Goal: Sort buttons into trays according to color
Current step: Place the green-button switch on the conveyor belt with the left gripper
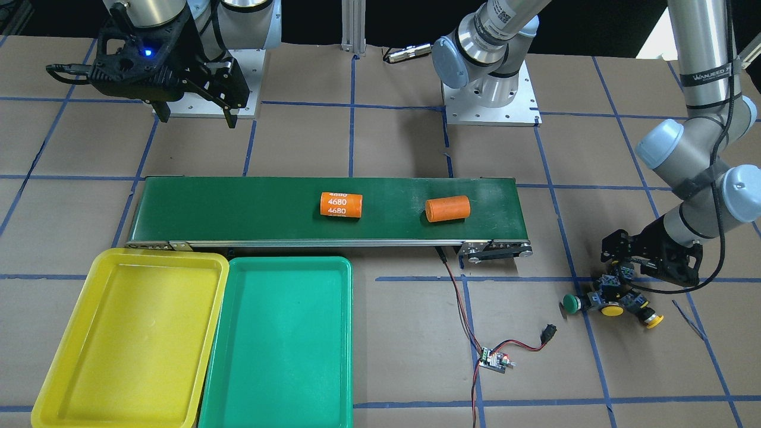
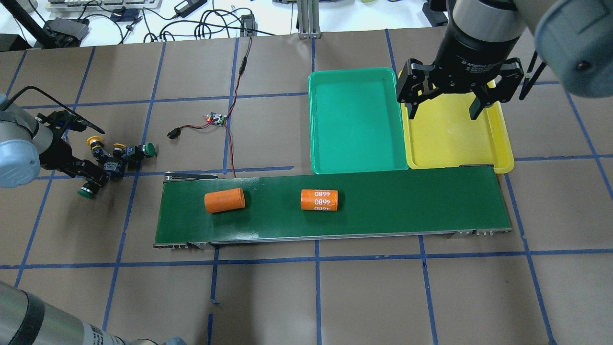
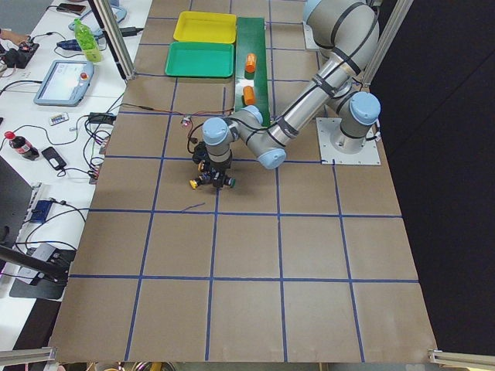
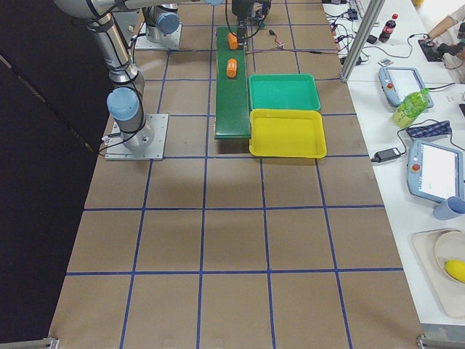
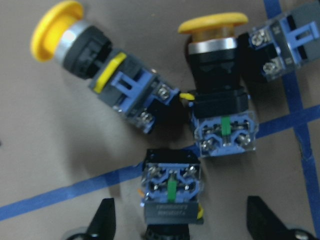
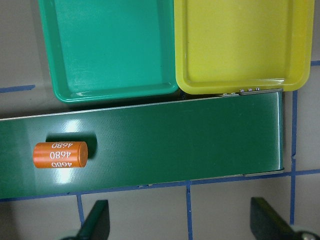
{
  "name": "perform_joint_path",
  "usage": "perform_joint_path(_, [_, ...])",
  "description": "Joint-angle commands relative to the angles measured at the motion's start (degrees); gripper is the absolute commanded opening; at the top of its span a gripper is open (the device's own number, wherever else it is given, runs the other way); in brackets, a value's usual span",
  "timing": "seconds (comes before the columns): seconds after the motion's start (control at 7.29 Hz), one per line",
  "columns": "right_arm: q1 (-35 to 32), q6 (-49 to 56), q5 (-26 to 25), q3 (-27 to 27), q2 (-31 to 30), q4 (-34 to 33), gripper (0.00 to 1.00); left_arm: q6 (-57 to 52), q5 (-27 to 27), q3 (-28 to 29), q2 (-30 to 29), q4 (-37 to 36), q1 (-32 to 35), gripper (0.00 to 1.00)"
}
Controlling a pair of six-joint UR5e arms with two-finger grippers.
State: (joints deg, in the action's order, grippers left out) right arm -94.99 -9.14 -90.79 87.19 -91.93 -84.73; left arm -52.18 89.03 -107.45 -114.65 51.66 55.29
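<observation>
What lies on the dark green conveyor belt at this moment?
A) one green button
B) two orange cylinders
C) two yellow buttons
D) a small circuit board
B: an orange cylinder marked 4680 and a plain orange cylinder lie on the conveyor belt, while the buttons are beyond its end.

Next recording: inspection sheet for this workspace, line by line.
Surface: brown paper table, blue tape grid.
Job's things: four yellow and green mushroom-cap push-buttons clustered on the table; yellow plastic tray and green plastic tray, both empty.
Clutter: two orange cylinders on dark-green conveyor belt; small circuit board.
Grippers: left claw open, astride one button; right claw open, empty.
Cables: red-black wires from the board.
Surroundings: white side desk with tablets, bottles.
</observation>
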Motion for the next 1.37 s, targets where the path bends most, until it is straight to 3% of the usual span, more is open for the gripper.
perform_joint_path(0.0, [0.0,0.0,0.0,0.0,0.1,0.0,1.00,0.1,-1.1,0.2,-0.5,0.0,0.0,0.02])
perform_joint_path(0.27, [0.0,0.0,0.0,0.0,0.0,0.0,1.00,2.2,-1.0,0.2,2.5,3.3,0.3,0.00])
perform_joint_path(0.69, [-0.1,0.0,0.0,0.0,0.0,0.0,1.00,17.0,-1.1,0.0,11.7,12.8,2.8,0.00])
perform_joint_path(1.23, [0.1,0.0,-0.1,0.0,0.3,-0.1,1.00,45.9,-1.1,-5.0,20.7,17.1,21.7,0.00])
